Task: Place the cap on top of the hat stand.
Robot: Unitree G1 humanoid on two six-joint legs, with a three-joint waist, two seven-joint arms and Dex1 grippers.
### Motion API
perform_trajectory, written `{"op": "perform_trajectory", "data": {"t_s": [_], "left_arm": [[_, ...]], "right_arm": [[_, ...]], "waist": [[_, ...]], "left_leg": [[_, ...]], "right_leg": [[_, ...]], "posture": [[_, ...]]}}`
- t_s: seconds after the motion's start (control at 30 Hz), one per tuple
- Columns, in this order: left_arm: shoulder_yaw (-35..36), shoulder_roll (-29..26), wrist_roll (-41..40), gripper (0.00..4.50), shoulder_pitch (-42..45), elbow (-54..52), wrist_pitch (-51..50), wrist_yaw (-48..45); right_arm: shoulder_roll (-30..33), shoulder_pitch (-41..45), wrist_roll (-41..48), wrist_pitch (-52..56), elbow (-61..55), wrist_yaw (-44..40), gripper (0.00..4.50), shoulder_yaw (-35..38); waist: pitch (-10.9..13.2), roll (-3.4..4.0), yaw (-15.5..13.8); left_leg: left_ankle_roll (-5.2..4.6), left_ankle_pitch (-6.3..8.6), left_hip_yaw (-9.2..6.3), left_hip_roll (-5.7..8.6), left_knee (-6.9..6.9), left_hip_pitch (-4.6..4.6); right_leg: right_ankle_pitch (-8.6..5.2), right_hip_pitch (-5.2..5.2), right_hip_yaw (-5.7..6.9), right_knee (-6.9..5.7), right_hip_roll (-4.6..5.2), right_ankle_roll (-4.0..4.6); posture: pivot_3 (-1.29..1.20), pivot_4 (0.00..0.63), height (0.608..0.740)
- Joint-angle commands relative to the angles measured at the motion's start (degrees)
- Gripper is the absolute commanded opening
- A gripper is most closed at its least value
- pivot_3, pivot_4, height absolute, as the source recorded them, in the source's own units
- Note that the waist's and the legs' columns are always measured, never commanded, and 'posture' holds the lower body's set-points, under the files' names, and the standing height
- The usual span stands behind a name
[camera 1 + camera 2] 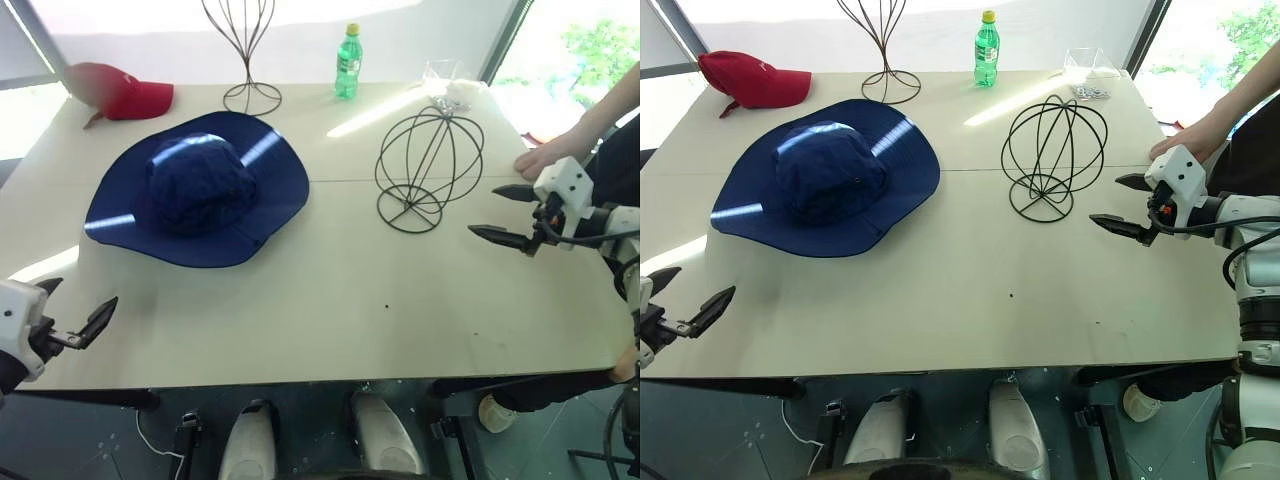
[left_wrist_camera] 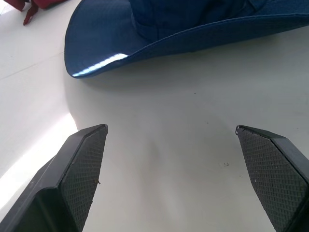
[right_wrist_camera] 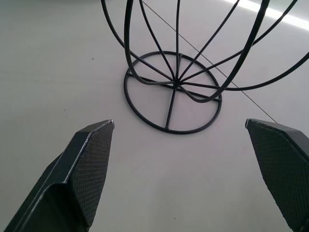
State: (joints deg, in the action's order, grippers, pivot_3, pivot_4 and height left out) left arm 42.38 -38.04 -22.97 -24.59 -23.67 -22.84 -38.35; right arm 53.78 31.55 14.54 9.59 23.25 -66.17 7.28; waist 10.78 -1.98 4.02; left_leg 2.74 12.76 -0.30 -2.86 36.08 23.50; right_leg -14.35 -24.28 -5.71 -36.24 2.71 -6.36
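The cap, a navy-blue sun hat with a wide floppy brim, lies flat, crown up, on the left half of the table. The hat stand, a round black wire cage on a ring base, stands upright to its right, bare. My left gripper hovers open and empty at the table's near left corner, pointing toward the cap's brim. My right gripper is open and empty just right of the stand, aimed at its ring base without touching it.
A red baseball cap lies at the far left corner. A taller tulip-shaped wire stand, a green bottle and a clear container line the far edge. A person's hand rests on the table's right edge beside my right gripper.
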Motion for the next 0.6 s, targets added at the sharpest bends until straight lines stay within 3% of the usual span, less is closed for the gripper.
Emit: {"op": "perform_trajectory", "data": {"t_s": [0.03,0.6], "left_arm": [[1.49,-0.19,0.80,4.44,-1.11,-1.41,2.48,-0.53],[2.22,-2.62,-0.48,4.44,-0.18,0.19,1.98,-2.27]], "right_arm": [[0.29,1.51,0.47,0.36,-0.81,0.25,4.50,0.98],[1.08,-1.85,1.45,3.18,-4.80,0.80,4.50,2.22]], "waist": [[0.00,0.00,0.00],[-0.01,0.01,-0.01]], "left_leg": [[0.00,0.00,0.00,0.00,0.00,0.00],[0.00,0.00,0.00,0.00,0.02,-0.01]], "right_leg": [[0.00,0.00,0.00,0.00,0.00,0.00],[0.00,0.01,0.00,-0.01,0.00,0.00]], "posture": [[0.00,0.150,0.739],[0.00,0.150,0.739]]}}
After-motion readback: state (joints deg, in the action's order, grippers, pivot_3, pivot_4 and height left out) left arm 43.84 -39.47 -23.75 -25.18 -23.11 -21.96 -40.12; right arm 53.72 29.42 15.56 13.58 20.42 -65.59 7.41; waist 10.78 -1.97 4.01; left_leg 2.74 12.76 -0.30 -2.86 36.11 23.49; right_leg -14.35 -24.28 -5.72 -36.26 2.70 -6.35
